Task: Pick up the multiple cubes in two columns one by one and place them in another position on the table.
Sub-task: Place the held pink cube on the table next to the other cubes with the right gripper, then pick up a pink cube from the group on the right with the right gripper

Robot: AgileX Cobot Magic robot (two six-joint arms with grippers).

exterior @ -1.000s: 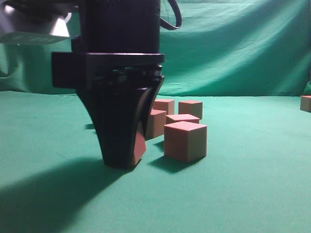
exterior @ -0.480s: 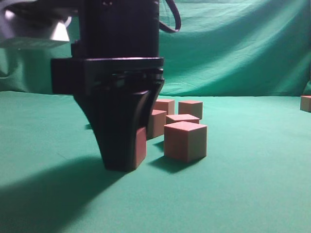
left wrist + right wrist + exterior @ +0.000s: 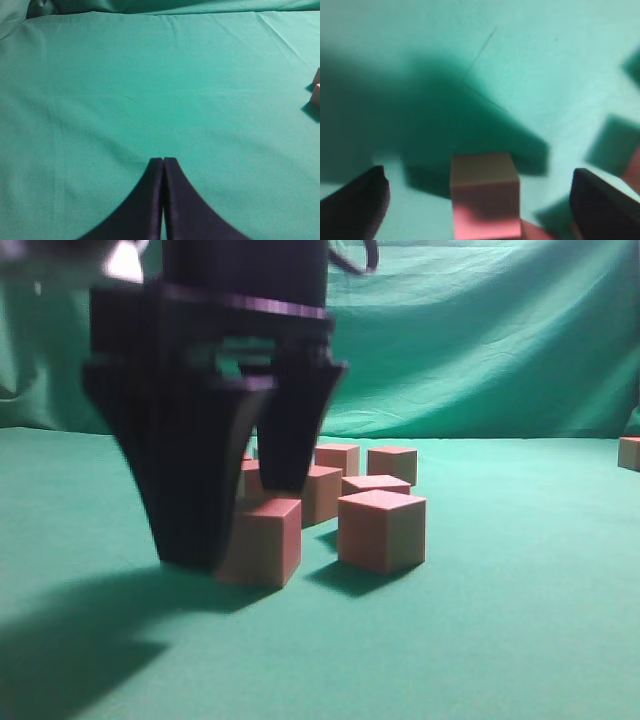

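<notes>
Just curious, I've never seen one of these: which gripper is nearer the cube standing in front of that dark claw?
The right gripper: its open fingers straddle the cube on the table. The left gripper, shut, hovers over bare cloth, well away.

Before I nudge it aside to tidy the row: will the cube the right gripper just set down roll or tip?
Probably neither. The cube sits flat on the table, with flat faces and sharp edges, so it should slide. It looks solid and rigid. The cloth may drag and bunch slightly under it.

Matt green cloth drapes the table [image 3: 520, 640]; the cubes [image 3: 381, 530] look smooth, matt
</notes>
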